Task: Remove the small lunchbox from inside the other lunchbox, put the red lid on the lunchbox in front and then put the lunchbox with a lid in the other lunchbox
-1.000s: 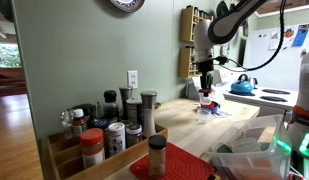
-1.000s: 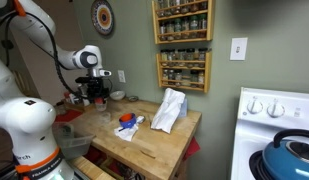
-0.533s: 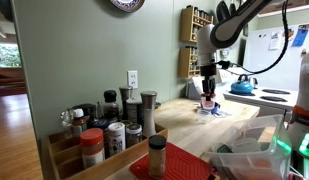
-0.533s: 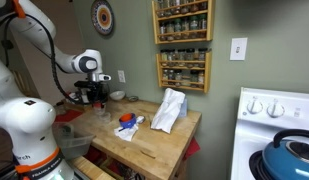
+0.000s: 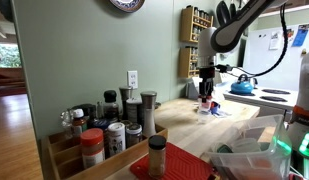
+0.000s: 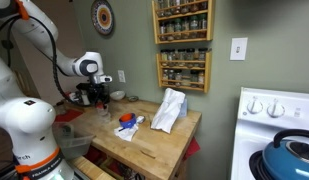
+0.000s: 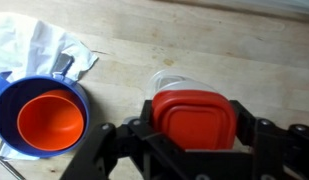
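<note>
Fingers (image 7: 144,125) of the gripper (image 7: 197,122) stand on either side of the red lid (image 7: 194,110) and press against its left and right edges, so we read them as closed on it, the lid lying flat between them. From the wrist view the lid looks more like a rounded square than a disc.

Just past its far left corner we see a pale, curved rim, which we take for the small lunchbox (image 7: 166,80). It stands on the wooden counter (image 7: 244,50), mostly hidden under the lid. We cannot tell whether the lid touches that rim or hangs just above it.

To the left, apart from the gripper, the other lunchbox (image 7: 49,120) shows as an orange-red bowl with nothing in it. It is nested inside a wider blue bowl (image 7: 8,95). A crumpled white cloth (image 7: 39,45) lies at the far left and touches the blue bowl's far rim.

In both exterior views the gripper (image 5: 205,90) (image 6: 97,95) points down over the counter, low but clear of the wood. These views are small, but we can make out the lid and the pale container. In an exterior view a blue kettle (image 6: 294,155) sits on the stove, well to the right of the counter.
</note>
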